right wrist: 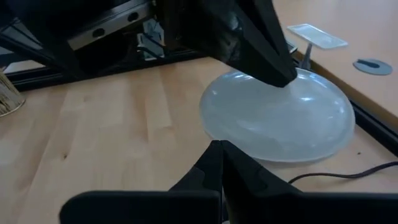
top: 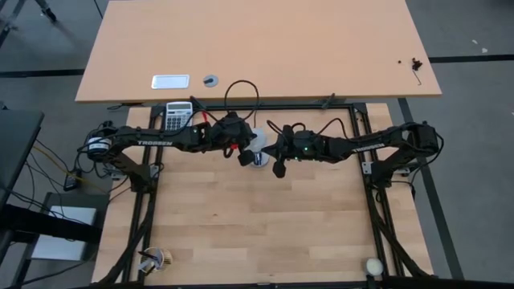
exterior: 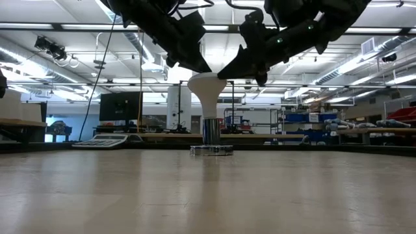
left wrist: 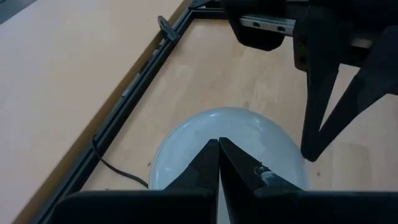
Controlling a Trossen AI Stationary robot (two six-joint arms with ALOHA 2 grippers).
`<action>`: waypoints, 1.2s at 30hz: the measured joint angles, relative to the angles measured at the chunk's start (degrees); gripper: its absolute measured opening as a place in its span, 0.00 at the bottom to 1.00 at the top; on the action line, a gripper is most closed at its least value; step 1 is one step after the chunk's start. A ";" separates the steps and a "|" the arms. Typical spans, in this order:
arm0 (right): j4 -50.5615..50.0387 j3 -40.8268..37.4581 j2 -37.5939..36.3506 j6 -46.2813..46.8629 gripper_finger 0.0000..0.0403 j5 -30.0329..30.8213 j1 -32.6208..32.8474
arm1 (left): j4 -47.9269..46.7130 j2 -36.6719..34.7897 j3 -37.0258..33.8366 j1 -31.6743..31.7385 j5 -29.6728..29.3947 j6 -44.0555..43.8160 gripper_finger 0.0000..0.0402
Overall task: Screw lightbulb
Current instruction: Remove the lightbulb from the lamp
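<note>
The white lightbulb stands upright, dome up. Its narrow base is in the silver socket, which stands on a round disc on the table. The bulb also shows in the high view. My left gripper is shut on the left side of the dome's top; it also shows in the high view. My right gripper is shut at the dome's right side, and in the high view it is a little nearer than the bulb. The socket's black cord runs off along the table. My left gripper has its shut fingertips on the upper surface of the bulb's dome, slanting down from the table's left. The bulb stays upright in the socket. My right gripper is shut close against the dome's right edge. I cannot tell whether it touches the dome.
A calculator lies at the table's far left. A cream ball sits at the near right corner, and a small object at the near left. A black frame borders the table. A second table stands beyond.
</note>
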 joint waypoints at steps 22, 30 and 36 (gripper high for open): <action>-14.15 -0.07 -8.50 -3.30 0.04 1.98 -9.51 | 0.00 0.04 0.00 -0.24 1.59 -0.37 0.05; -13.66 -6.20 -9.71 -6.29 0.02 -10.48 -9.49 | -0.06 0.11 0.51 -0.20 1.36 0.37 0.05; 7.51 -14.65 -5.29 -1.78 0.06 -13.33 -8.91 | -0.74 0.23 1.84 -0.20 1.38 1.51 0.05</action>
